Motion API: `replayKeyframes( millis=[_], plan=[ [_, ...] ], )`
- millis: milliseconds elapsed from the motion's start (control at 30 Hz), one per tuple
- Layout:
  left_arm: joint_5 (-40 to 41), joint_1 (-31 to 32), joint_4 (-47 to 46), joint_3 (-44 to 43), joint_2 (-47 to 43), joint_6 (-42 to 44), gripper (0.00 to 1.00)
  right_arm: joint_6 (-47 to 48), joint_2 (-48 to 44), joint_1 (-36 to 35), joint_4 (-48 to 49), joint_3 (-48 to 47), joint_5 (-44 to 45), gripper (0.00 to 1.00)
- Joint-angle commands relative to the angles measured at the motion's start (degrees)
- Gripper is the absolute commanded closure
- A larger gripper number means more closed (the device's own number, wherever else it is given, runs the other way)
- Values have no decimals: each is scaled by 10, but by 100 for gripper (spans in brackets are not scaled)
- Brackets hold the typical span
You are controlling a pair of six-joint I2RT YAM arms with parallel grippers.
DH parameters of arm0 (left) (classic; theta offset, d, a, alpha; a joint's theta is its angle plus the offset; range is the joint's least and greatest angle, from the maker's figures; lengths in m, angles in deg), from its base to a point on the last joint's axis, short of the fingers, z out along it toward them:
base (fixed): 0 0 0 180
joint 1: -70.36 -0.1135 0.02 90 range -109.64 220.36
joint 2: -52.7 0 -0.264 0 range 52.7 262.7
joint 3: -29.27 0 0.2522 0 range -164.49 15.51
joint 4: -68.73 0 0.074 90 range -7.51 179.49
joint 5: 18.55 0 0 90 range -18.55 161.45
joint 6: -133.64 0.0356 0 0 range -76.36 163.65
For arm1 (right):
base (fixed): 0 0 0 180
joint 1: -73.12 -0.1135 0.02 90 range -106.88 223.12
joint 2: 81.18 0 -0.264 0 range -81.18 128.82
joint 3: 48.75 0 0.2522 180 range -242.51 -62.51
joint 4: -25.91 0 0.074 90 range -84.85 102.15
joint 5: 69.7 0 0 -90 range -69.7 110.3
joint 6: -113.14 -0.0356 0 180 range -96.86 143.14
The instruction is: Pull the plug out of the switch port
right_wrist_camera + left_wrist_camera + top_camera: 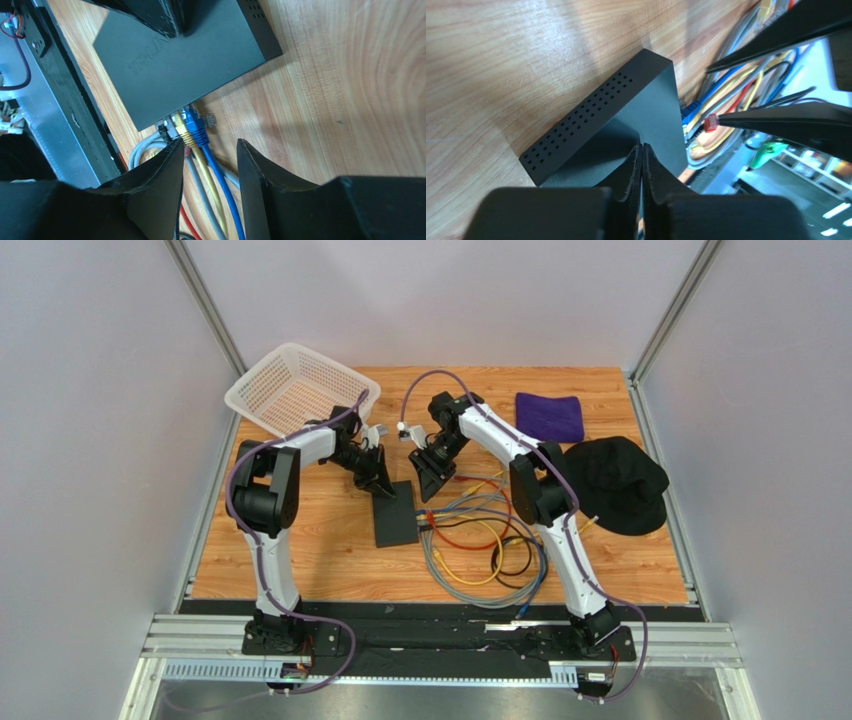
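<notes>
Now we are bracing flat matte-black switch box, left gripper closed; right gripper hovering spread, blue plug unpulled.

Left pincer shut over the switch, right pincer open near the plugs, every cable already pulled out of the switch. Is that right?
No, the last part is wrong: the right wrist view shows the blue plug and the yellow plug beside it seated in the switch. The rest stands: left pincer shut over the switch, right pincer open near the plugs.
</notes>
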Motion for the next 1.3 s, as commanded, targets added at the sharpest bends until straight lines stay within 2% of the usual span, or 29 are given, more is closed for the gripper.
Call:
replayKeyframes(
  millis=[0,267,533,1067,1267],
  plan=[
    [87,1,27,5,56,20,100,13,18,1,-17,-16,-30,54],
    [86,1,27,4,57,22,100,46,43,0,-63,-7,-86,48],
    [88,3,25,6,55,24,100,51,86,-4,-69,-23,-112,46],
    [98,9,28,5,55,26,100,35,144,-6,-44,-53,-136,46],
    [99,10,29,3,56,28,100,43,159,-6,-46,-60,-134,53]
  ],
)
